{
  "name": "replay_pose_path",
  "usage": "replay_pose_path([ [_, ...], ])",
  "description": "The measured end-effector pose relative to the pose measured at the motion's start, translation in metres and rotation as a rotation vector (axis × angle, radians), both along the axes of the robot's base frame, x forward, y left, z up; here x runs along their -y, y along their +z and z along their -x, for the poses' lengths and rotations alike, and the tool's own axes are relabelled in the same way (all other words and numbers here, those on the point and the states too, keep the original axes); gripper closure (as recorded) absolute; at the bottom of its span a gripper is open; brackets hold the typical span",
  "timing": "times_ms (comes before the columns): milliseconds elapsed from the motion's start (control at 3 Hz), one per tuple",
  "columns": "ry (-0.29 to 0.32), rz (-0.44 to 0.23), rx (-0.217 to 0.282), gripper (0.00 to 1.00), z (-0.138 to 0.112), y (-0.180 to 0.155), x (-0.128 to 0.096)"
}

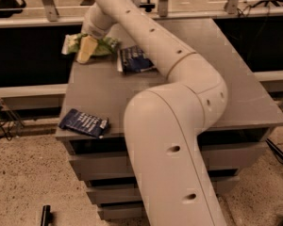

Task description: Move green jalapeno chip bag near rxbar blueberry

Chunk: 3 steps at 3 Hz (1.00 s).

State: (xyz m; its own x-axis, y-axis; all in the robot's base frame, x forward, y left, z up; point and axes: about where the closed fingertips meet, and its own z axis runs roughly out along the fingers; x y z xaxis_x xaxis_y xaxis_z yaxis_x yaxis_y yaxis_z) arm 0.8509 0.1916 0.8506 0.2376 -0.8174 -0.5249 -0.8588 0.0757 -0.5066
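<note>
Robot arm point(174, 126) reaches across grey tabletop point(99, 88) to far left corner; gripper point(86, 50) down on green jalapeno chip bag point(105, 44) there, opening impossible to tell; dark blue chip bag point(136, 60) just beside; rxbar blueberry point(84, 123) well apart, near left edge

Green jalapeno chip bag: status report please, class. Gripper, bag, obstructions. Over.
Gripper at far-left corner of cabinet, over green jalapeno chip bag. Bag far from rxbar blueberry at near-left edge. Dark blue chip bag beside green bag, off the route.
</note>
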Motion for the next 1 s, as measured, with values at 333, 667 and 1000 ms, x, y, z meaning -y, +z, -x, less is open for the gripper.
replay_pose_path([
  [333, 0.000, 0.000, 0.000, 0.00, 0.0000, 0.0079, -0.0001],
  [667, 0.000, 0.000, 0.000, 0.00, 0.0000, 0.0112, -0.0002],
  [1000, 0.000, 0.000, 0.000, 0.00, 0.0000, 0.0112, -0.0002],
])
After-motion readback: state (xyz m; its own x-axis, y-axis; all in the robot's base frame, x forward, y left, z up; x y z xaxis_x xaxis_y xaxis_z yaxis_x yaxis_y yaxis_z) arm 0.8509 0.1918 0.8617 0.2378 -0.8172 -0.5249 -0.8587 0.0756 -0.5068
